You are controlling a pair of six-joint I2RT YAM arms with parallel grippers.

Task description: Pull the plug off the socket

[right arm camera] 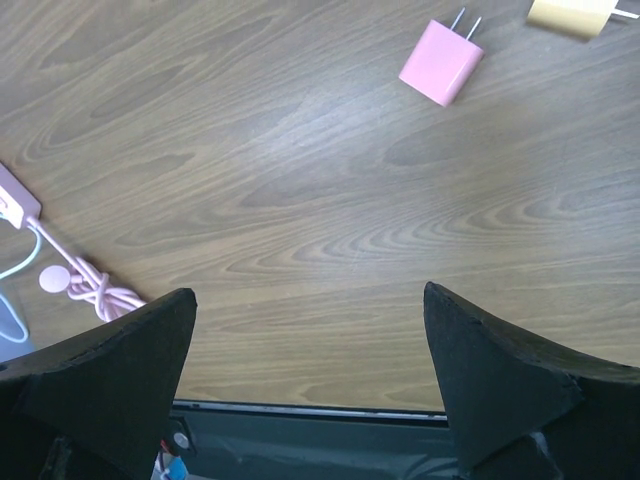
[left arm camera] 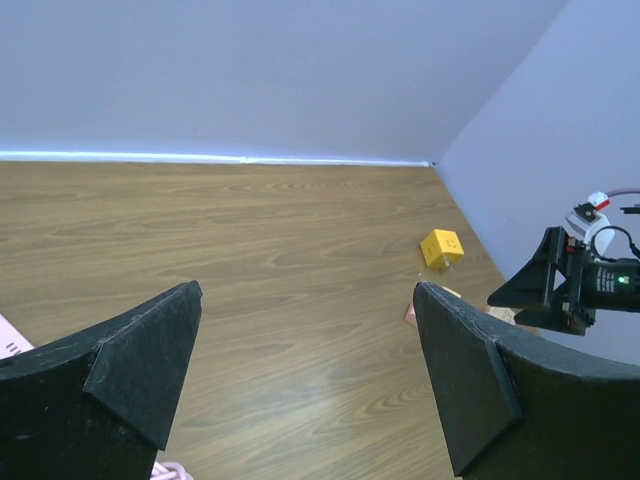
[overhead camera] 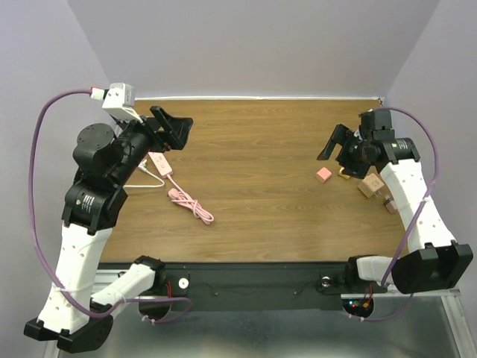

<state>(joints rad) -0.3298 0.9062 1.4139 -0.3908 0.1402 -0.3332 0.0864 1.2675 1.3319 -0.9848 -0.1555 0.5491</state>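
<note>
A pale pink rectangular block (overhead camera: 160, 162) with a coiled pink cord (overhead camera: 192, 206) lies at the table's left, just under my left arm. A thin white cord (overhead camera: 148, 177) loops beside it. The block is the power strip, its body partly hidden under that arm, and I cannot tell whether a plug sits in it. The block's end (right arm camera: 14, 200) shows at the left edge of the right wrist view. My left gripper (overhead camera: 173, 128) (left arm camera: 307, 287) is open and empty, raised above the block. My right gripper (overhead camera: 335, 145) (right arm camera: 308, 290) is open and empty at the right.
A loose pink plug (overhead camera: 323, 174) (right arm camera: 441, 62) lies near my right gripper. Tan plug blocks (overhead camera: 370, 185) and a yellow one (left arm camera: 441, 247) lie beside it at the right edge. Purple walls close the table's back and sides.
</note>
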